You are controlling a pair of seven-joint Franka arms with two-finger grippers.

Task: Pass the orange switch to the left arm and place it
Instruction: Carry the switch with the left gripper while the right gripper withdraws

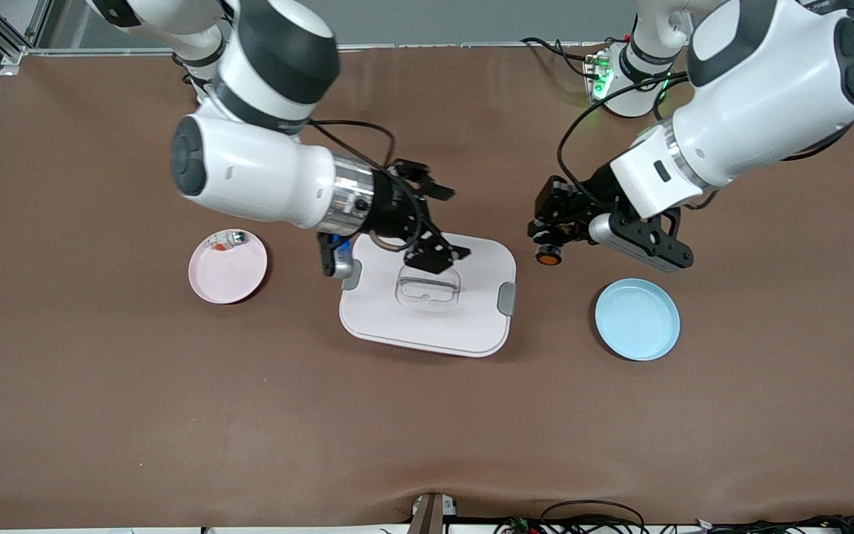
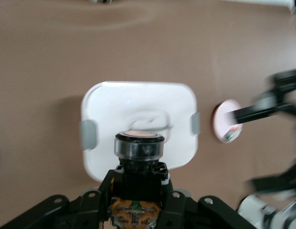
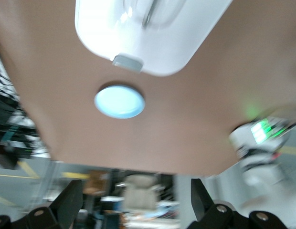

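Observation:
My left gripper (image 1: 545,239) is shut on the orange switch (image 1: 548,256), a small black cylinder with an orange round end. It holds the switch in the air over the table beside the box (image 1: 397,320), toward the left arm's end. In the left wrist view the switch (image 2: 138,147) sits between the jaws of my left gripper (image 2: 138,177), with the white box (image 2: 105,107) below it. My right gripper (image 1: 438,221) is open and empty over the box's edge nearest the robots. In the right wrist view its fingers (image 3: 68,205) stand wide apart, and the box (image 3: 176,43) shows.
A blue plate (image 1: 637,319) lies near the left gripper, nearer the front camera; it also shows in the right wrist view (image 3: 119,101). A pink plate (image 1: 227,273) holding a small whitish part (image 1: 227,239) lies toward the right arm's end and shows in the left wrist view (image 2: 224,117).

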